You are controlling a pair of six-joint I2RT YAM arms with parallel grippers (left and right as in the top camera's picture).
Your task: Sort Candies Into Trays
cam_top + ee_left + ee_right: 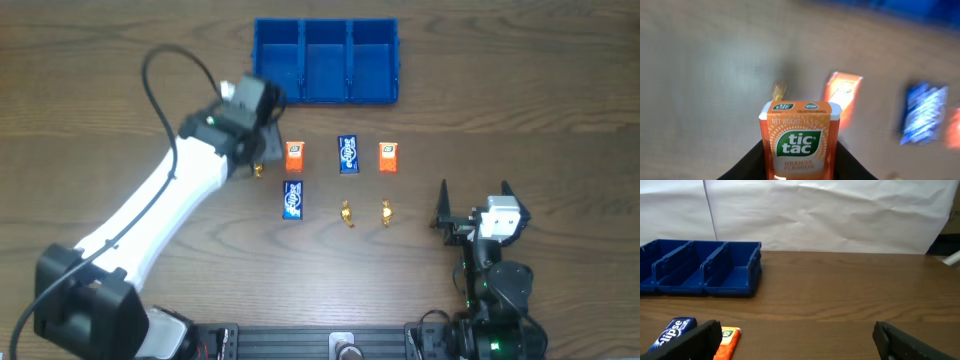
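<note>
Left gripper (800, 167) is clutching 1 of 3 orange boxes (801, 142) (right gripper (473, 197) gaping wide); 2 blue packs (348, 153), 3 gold candies (347, 213) at tray's (326, 99) 6 o'clock.

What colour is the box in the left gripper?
The box is orange; clearest in the left wrist view.

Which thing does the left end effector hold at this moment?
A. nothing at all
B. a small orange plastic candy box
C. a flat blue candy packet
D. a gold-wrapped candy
B: in the left wrist view, the small orange plastic candy box stands upright in the grip of the left end effector, one dark finger on each side.
</note>
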